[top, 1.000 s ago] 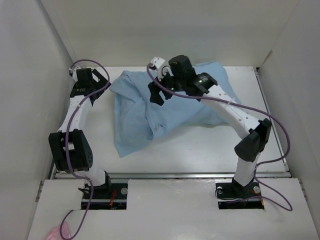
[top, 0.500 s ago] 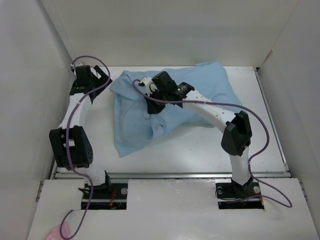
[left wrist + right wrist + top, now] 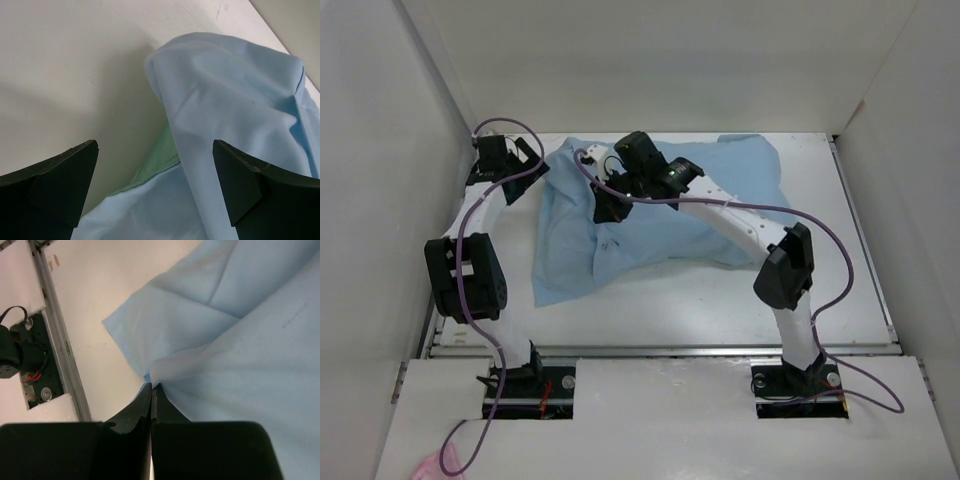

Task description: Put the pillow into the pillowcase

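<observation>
The light blue pillowcase lies rumpled across the back of the table, plump at its right end and flat at its left. The pillow is hidden; only blue cloth shows. My right gripper reaches over the case's left half and is shut on a pinched fold of the pillowcase, its tips tight together. My left gripper hovers open at the case's far left corner. In the left wrist view the pillowcase lies between its wide jaws, untouched, with a strip of the green inner face showing.
White walls close in the table on the left, back and right. A metal rail runs along the near edge. Purple cables loop off both arms. Something pink lies at the bottom left, off the table.
My right gripper has gone from open to shut on a fold and moved left, dragging the case's left half leftward. The left gripper has shifted slightly right, still open.
</observation>
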`<state>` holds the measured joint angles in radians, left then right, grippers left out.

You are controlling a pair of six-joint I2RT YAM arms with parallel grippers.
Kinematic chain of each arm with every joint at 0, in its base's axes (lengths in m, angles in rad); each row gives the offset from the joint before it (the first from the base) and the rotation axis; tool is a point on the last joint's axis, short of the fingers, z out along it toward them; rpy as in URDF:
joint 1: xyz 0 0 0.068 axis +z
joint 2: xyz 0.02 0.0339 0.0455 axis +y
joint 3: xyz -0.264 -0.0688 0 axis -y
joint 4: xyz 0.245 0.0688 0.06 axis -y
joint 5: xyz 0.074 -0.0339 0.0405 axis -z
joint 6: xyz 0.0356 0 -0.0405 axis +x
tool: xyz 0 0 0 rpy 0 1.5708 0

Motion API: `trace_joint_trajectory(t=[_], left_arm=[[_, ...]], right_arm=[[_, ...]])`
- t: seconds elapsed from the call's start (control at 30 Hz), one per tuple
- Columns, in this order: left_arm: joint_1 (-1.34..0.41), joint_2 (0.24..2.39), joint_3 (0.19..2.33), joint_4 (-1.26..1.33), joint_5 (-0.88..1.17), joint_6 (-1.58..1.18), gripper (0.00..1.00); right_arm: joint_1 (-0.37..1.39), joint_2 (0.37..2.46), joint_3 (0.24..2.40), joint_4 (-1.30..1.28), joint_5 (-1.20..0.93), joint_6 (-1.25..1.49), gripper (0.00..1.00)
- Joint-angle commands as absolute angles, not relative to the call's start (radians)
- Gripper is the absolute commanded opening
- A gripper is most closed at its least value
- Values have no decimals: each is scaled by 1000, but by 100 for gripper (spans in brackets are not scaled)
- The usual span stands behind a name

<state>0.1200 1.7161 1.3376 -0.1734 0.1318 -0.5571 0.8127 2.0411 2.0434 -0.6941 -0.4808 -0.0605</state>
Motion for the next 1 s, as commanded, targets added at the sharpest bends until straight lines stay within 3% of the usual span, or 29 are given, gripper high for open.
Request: trace_joint_trajectory(t=[0.0,0.07,0.13,0.2,0.27,0.3,0.5,0.73,0.97], left_arm=[[127,1724,1399,-138,164,-540,100],[136,1744,1399,-138,173,-540,100],[147,1753,1423,-138,184,-540,100],[160,1764,1443,-138,198,-540,100],[172,1787,1485,-138,227,-540,100],[181,1807,1502,-138,241,-519,100],[181,1902,1640,-161,310,-495,100],[181,2006,1726,-98,448,-495,100],[101,2183,1906,-91,554,-474,100]], right_arm=[[838,2146,2117,-658,-549,-69,0],[838,2169,2140,-658,-535,-58,9],[838,2178,2178,-670,-526,-58,9],[838,2162,2201,-684,-526,-87,25],[838,2096,2201,-684,-497,-116,58],[838,2068,2201,-684,-435,-117,100],[801,1834,2096,-646,-43,-127,100],[468,1779,2023,-624,-172,59,100],[135,1913,2025,-634,-172,152,100]])
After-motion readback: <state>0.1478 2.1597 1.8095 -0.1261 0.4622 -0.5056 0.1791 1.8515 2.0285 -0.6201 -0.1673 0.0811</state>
